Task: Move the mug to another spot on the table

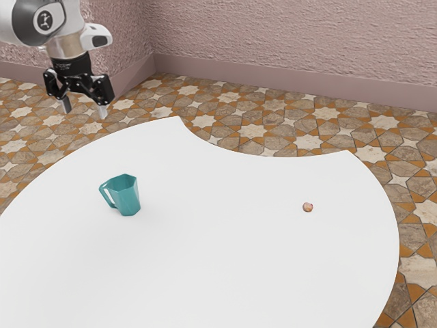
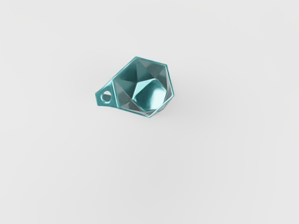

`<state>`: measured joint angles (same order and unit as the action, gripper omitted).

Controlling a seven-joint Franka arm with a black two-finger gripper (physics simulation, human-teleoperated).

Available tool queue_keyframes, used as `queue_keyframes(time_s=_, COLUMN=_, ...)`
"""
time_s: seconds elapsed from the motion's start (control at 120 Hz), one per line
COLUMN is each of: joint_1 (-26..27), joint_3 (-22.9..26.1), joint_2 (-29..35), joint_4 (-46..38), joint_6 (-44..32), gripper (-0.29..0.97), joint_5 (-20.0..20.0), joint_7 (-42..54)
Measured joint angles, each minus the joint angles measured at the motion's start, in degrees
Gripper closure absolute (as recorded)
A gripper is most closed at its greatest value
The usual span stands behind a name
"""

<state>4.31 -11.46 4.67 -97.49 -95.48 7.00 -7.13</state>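
Observation:
A teal faceted mug (image 1: 123,194) stands upright on the white table (image 1: 205,260), toward the exterior view's left, its handle pointing to that view's left. My gripper (image 1: 83,108) hangs high in the air at the upper left, well above and behind the mug, with its two fingers apart and nothing between them. From the wrist camera I look down into the mug (image 2: 142,87), its hollow inside and small handle loop showing against the white table (image 2: 224,168).
A small pinkish-brown lump (image 1: 308,206) lies on the table toward the exterior view's right. The tabletop has a curved notch at its far edge. Patterned floor tiles and a pink wall lie beyond.

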Motion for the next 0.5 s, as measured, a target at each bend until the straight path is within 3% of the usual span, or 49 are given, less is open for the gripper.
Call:
queue_keyframes(time_s=0.35, joint_1=-0.56, joint_3=-2.9, joint_2=0.49, joint_4=-0.18, joint_6=-0.66, gripper=0.0, joint_5=0.4, joint_7=-1.5)
queue_keyframes(time_s=0.5, joint_1=-0.97, joint_3=-5.08, joint_2=-0.99, joint_4=-0.83, joint_6=-1.75, gripper=0.0, joint_5=-3.92, joint_7=-12.79)
